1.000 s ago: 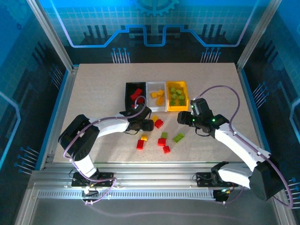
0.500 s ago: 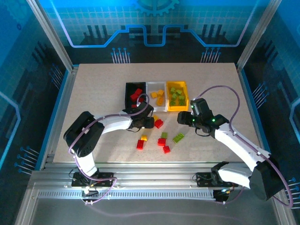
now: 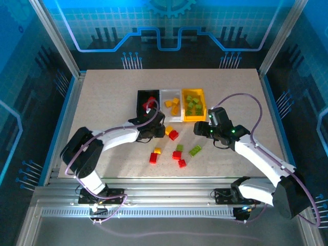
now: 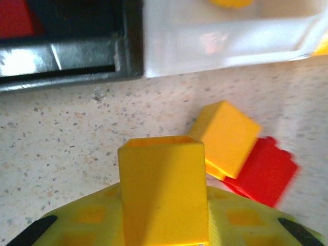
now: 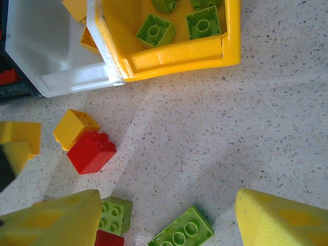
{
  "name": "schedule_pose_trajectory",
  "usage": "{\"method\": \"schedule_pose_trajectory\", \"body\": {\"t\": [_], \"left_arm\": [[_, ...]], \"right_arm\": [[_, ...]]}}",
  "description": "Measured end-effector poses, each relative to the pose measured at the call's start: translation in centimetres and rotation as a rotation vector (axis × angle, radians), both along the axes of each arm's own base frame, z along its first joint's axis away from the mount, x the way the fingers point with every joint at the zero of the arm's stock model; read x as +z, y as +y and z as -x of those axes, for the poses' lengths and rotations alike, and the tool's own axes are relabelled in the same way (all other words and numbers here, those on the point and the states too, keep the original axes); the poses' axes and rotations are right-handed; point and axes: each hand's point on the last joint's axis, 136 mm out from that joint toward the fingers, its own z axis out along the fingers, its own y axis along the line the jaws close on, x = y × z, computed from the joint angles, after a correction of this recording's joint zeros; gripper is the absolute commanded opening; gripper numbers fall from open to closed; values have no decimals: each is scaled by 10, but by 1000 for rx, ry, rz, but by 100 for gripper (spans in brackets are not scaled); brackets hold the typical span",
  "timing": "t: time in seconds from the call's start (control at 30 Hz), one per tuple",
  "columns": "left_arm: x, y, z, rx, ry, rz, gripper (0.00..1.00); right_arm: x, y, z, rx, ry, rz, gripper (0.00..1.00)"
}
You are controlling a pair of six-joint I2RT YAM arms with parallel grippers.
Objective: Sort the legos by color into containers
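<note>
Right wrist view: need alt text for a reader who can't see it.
The open right gripper hovers over a speckled table, with two loose green legos between its yellow fingers. A yellow lego touches a red lego at left; above, a yellow bin holds green legos beside a white bin.

The table (image 3: pixel 102 92) was flat and sand-coloured, with tiny dark specks all over it. A blue strip (image 3: pixel 60 123) ran down its left side. Shiny metal rails (image 3: pixel 169 197) lay across the near edge. A grey metal post (image 3: pixel 54 36) rose on the left. Behind the table was a blue wall (image 3: pixel 230 25) with bright lines and a gear shape (image 3: pixel 171 6) at the top.
</note>
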Motion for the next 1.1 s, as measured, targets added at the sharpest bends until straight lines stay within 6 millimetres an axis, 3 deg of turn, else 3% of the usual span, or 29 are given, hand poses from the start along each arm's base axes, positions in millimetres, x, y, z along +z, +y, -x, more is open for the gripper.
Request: {"method": "schedule_pose_trajectory", "body": {"t": [0.17, 0.3, 0.43, 0.6, 0.73, 0.87, 0.97, 1.1], "left_arm": [[47, -22, -12, -25, -69, 52, 33], [73, -40, -56, 6, -124, 88, 33], [65, -46, -98, 51, -128, 72, 34], [33, -51, -126, 76, -77, 12, 52], [25, -52, -127, 73, -52, -6, 63], [36, -56, -127, 67, -60, 18, 78], [57, -56, -116, 55, -81, 66, 91], [104, -53, -81, 23, -141, 160, 99]], "right_arm": [[-4, -1, 1, 0, 6, 3, 71], [-9, -1, 2, -1, 18, 9, 71], [-12, -2, 4, -1, 25, 13, 71], [-12, -2, 4, 0, 27, 14, 71], [-13, -3, 5, 0, 33, 17, 71], [-14, 0, 7, 21, 37, 14, 73], [-16, 11, 10, 80, 45, 16, 74], [-31, 44, 15, 214, 90, 56, 75]]}}
